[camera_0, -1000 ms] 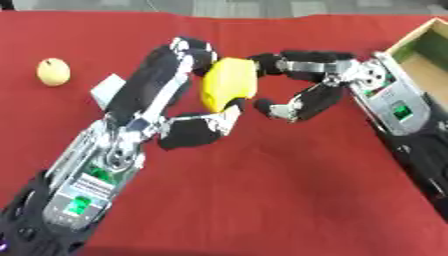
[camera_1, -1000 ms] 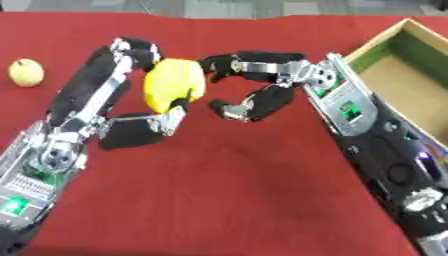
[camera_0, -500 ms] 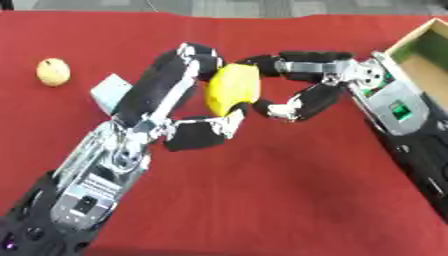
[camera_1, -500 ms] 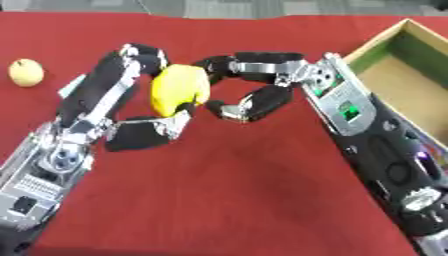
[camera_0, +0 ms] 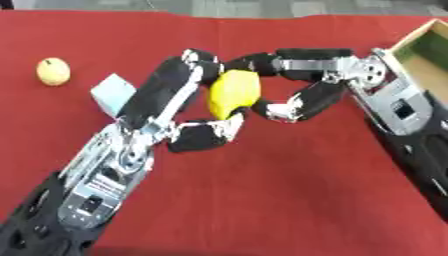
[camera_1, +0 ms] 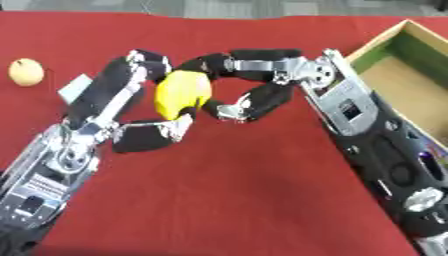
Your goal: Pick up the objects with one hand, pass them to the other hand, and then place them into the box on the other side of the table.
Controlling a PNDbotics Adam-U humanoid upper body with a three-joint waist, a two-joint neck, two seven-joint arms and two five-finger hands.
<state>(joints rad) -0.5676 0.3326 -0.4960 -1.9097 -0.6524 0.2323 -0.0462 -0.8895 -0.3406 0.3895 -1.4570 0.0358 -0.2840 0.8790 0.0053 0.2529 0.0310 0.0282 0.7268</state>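
Since the second before, the right hand (camera_0: 302, 82) had closed in on the yellow object (camera_0: 233, 93), its upper fingers now lying across the object's top where earlier a gap had shown, and the left arm had shifted slightly toward the table's middle. From the left eye, the left hand (camera_0: 179, 107) was curled round the yellow object from the left and below, thumb under it, holding it raised over the red tablecloth (camera_0: 289, 190); the right hand's fingers curved round the object from the right, upper fingers on its top and lower fingers by its bottom edge, so both hands touched it at once. A pale blue block (camera_0: 113, 93) lay just beside the left forearm, partly hidden by it, and a small yellowish round fruit (camera_0: 52, 71) sat well apart near the left edge. From the right eye, the wooden box (camera_1: 411, 82) showed at the right edge, open-topped with a greenish inner wall, beside the right forearm.
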